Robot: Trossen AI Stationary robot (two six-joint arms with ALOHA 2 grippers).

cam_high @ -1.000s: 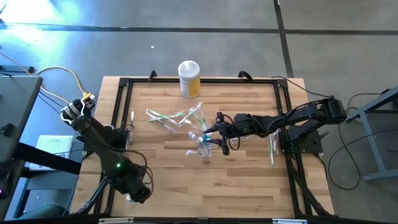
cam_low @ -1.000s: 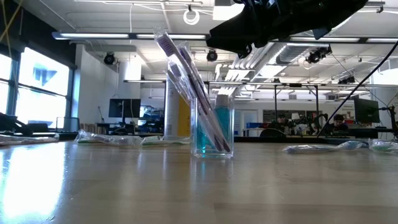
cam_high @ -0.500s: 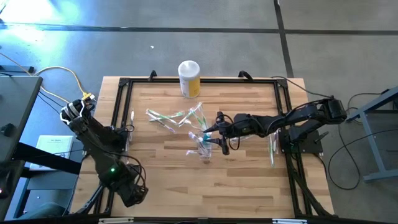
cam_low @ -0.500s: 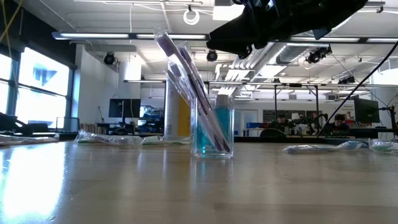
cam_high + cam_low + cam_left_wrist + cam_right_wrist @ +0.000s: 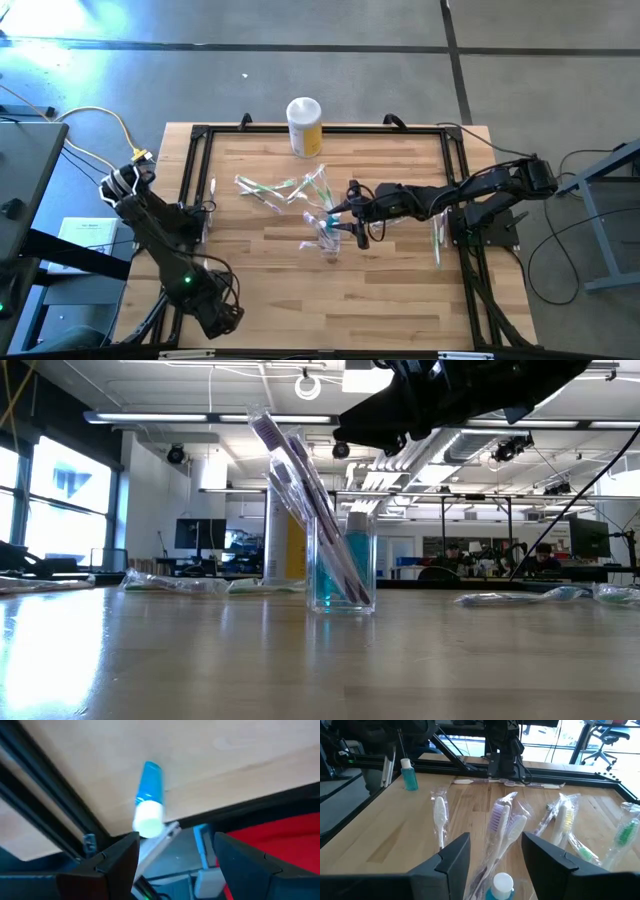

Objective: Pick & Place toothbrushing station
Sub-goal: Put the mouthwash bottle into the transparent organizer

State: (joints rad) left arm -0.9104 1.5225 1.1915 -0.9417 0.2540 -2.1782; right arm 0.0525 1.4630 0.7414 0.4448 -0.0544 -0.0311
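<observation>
1. A wooden table (image 5: 380, 290) with a black frame holds a toothbrushing set. A small clear cup (image 5: 345, 565) stands upright near the table's middle, holding wrapped toothbrushes (image 5: 300, 490) that lean out of it and a small blue bottle (image 5: 357, 560).
2. The right gripper (image 5: 352, 225) hovers just beside and above the cup, its fingers spread and empty, probably lined up with the cup's contents.
3. More wrapped toothbrushes (image 5: 285, 188) lie loose on the wood behind the cup, apparently waiting to be collected; a few more (image 5: 437, 238) lie by the right rail.
4. The left gripper (image 5: 220, 320) hangs at the table's near left corner, fingers spread, holding nothing. Just ahead of it stands a small blue bottle with a white cap (image 5: 149, 800), at the table's edge.
5. A yellow canister (image 5: 305, 127) with a white lid stands at the far edge.
</observation>
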